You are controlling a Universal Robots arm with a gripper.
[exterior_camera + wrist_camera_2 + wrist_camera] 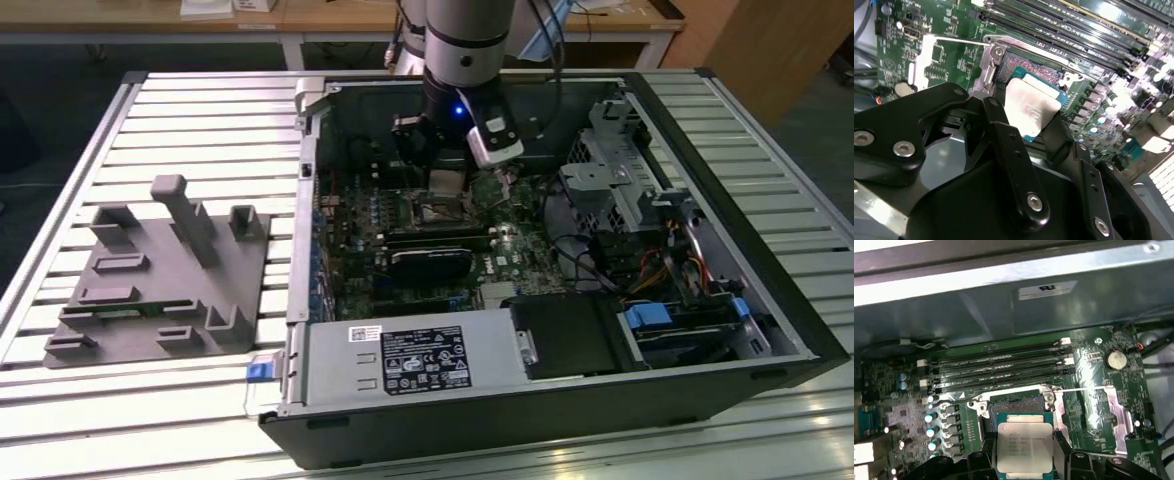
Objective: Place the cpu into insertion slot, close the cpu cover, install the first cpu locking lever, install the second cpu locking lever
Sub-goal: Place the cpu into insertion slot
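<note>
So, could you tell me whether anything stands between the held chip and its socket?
Nothing visible does: the small square silver-grey chip, gripped in the pincer, sits close to the dark, metal-rimmed square socket, whose visible centre looks bare.

The cpu (pixel 1024 448) presents a smooth, pale metal face with a dull sheen; the fingers (pixel 1010 150) of the gripper (pixel 1030 116) are matt black. The motherboard (pixel 1079 385) is glossy green laminate, and the insertion slot (pixel 1014 404) has a bright bare-metal rim. The computer case (pixel 561 400) is matt black sheet metal, the table (pixel 200 110) ribbed satin aluminium, the fixture (pixel 147 290) matt grey plastic.
</note>
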